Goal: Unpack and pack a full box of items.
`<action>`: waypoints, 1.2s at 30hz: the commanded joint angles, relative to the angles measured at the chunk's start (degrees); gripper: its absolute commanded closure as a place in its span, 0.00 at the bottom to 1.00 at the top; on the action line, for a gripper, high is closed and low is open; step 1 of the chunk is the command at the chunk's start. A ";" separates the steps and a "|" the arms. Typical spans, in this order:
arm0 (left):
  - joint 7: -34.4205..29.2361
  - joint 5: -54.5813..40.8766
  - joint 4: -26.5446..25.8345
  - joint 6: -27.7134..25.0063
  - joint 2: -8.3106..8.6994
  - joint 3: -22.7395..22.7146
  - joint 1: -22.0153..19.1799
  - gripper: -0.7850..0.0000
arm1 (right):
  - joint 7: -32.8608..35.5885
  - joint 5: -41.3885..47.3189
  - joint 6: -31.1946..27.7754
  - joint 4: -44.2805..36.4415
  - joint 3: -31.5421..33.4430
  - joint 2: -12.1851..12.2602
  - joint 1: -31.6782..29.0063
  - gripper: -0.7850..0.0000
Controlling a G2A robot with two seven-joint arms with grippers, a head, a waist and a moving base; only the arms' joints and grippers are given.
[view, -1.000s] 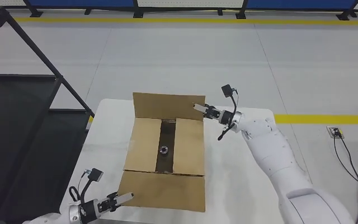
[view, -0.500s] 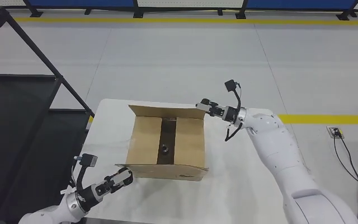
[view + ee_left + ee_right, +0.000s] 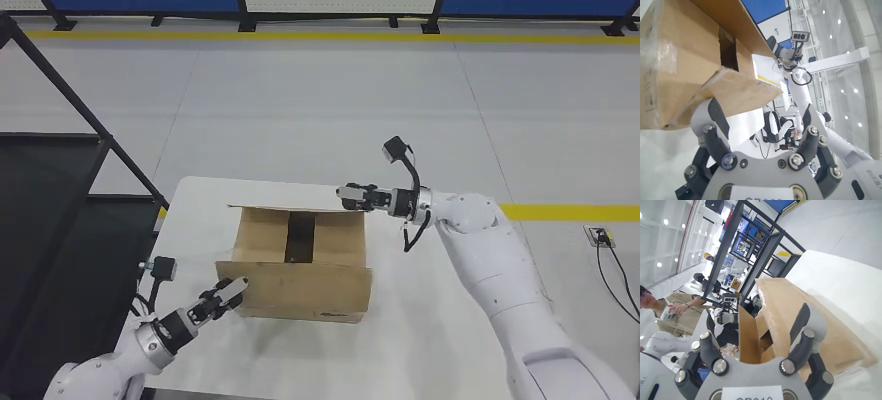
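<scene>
A brown cardboard box [image 3: 300, 285] stands in the middle of the white table [image 3: 430, 330], its two long flaps raised almost upright and a dark gap between its inner flaps. My left gripper [image 3: 232, 290] is at the box's near left corner. In the left wrist view it [image 3: 761, 105] is open, and the near flap's corner [image 3: 745, 91] rests against one finger [image 3: 718, 113]. My right gripper [image 3: 350, 194] is at the far right corner, open [image 3: 757, 313], with the far flap's edge [image 3: 768, 317] standing between its fingers. The box's contents are hidden.
A black metal rack [image 3: 60, 200] stands beside the table's left edge. Bare table surface lies to the right of the box and in front of it. A yellow floor line [image 3: 570, 212] runs behind the right arm.
Both long flaps have swung from lying flat outward to nearly upright. The left gripper rose toward the near left corner, and the right gripper shifted left along the far flap. The small item inside is now hidden.
</scene>
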 commanded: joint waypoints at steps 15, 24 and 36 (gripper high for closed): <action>1.60 3.90 0.71 3.91 -0.03 3.65 -2.41 0.00 | -1.58 1.91 9.63 -7.74 -0.14 0.41 -4.35 0.00; 4.04 8.15 -0.03 10.58 -0.21 8.06 -5.23 0.00 | -1.97 0.71 24.20 -13.80 -1.37 1.03 -7.48 0.00; 8.80 12.86 0.74 13.17 -0.77 13.77 -9.16 0.00 | -0.41 0.18 27.80 -15.15 -2.10 1.80 -9.50 0.00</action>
